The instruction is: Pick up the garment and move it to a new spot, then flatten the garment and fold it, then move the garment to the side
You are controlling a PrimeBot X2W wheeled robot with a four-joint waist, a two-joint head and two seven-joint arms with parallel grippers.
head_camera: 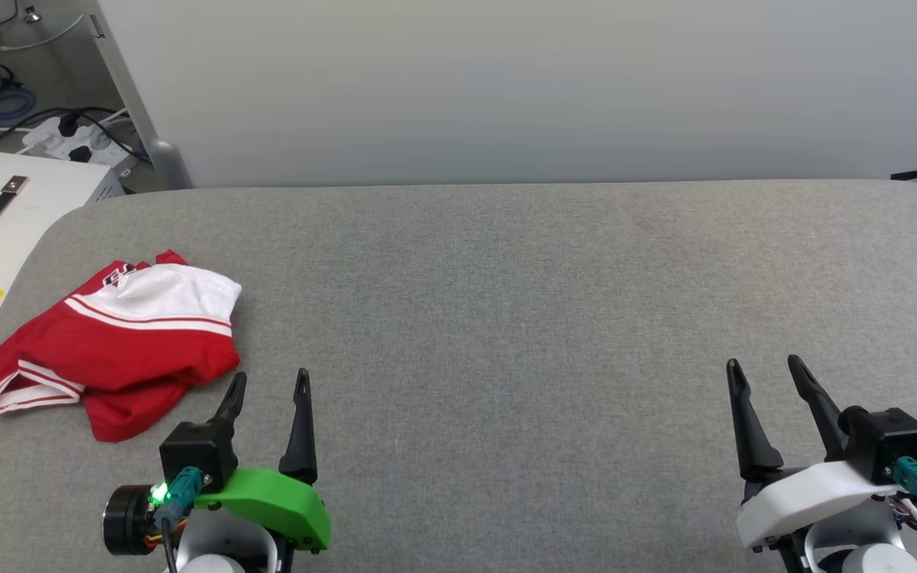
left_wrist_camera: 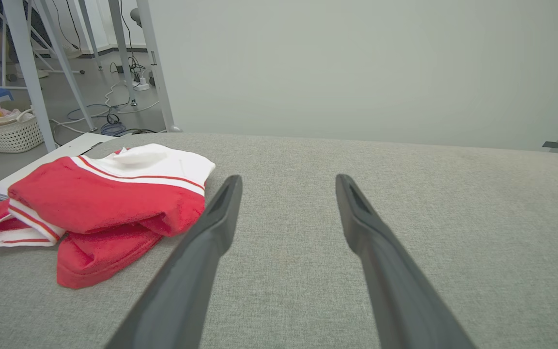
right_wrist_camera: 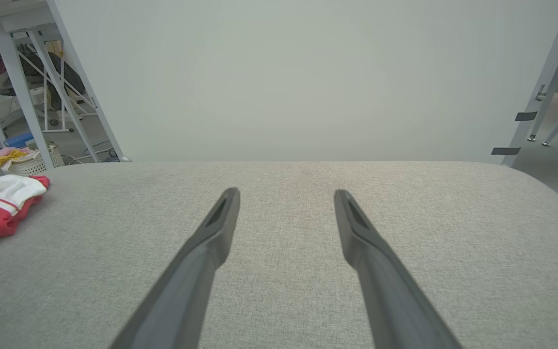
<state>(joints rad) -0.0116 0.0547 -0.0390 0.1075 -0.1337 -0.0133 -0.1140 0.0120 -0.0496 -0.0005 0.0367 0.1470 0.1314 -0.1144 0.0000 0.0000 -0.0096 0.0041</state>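
Gaping wide beside the crumpled red jersey [head_camera: 120, 338], the left claw [head_camera: 271, 374] should pinch a raised fold; right claw [head_camera: 763, 360] equally wide.

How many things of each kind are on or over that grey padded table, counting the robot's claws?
Garments: 1, the red and white garment, lying in a heap at the robot's left
Grippers: 2, the left gripper and the right gripper, both open and holding nothing
Total: 3
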